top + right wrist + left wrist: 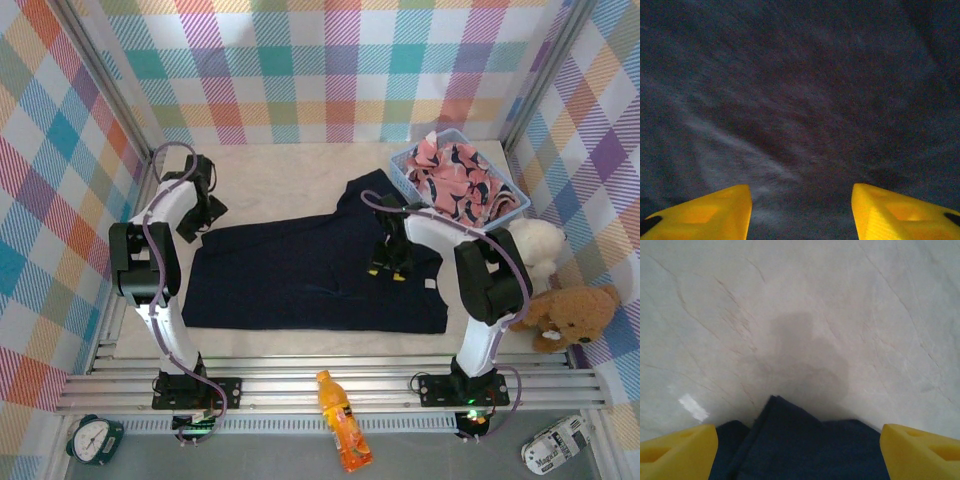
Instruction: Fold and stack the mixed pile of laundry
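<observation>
The dark navy T-shirt lies spread flat across the middle of the table. My left gripper [196, 226] hovers at its far left corner. In the left wrist view its yellow fingertips [680, 450] stand wide apart, open, with a folded corner of the T-shirt between and below them. My right gripper [387, 270] is over the right part of the T-shirt. Its yellow fingertips [715, 212] are apart, open, just above the navy cloth [800, 110]. The pink printed garment [455, 180] lies bunched in the basket at the back right.
The light blue basket [515, 207] stands in the back right corner. A white teddy bear [537, 245] and a brown one [578, 315] sit at the right edge. An orange bottle [343, 420] and a clock [95, 438] lie below the table's front rail. Plaid walls close in three sides.
</observation>
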You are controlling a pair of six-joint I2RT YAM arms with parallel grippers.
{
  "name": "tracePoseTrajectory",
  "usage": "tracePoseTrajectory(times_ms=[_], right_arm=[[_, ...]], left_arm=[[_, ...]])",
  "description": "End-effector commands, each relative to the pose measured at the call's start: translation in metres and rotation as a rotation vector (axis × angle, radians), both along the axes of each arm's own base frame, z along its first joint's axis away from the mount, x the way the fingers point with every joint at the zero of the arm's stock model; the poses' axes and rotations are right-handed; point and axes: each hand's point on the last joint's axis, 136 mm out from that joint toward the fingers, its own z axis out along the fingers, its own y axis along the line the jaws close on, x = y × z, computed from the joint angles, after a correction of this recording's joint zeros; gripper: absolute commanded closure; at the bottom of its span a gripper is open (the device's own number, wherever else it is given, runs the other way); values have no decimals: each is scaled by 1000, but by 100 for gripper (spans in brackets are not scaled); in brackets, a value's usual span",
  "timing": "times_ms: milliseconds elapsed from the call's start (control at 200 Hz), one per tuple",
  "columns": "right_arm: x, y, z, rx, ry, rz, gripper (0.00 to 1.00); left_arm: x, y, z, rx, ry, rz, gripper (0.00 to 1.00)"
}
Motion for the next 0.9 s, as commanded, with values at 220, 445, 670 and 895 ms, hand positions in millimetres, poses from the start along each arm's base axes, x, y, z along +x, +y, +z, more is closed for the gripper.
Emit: tracePoseTrajectory(times_ms=[220,445,670,895], right_arm=[[99,39,44,41,-190,-30,45],[127,45,6,9,-168,-70,56],[86,33,-27,-56,-65,-38,55],[1,37,-43,-5,90,-26,54]], left_arm=[[-12,-87,9,-206,-81,-180,49],[-46,-106,-34,-268,-5,-158,72],[-87,-87,-68,-195,118,-76,71],[-144,-59,-68,-78,231,-8,68]])
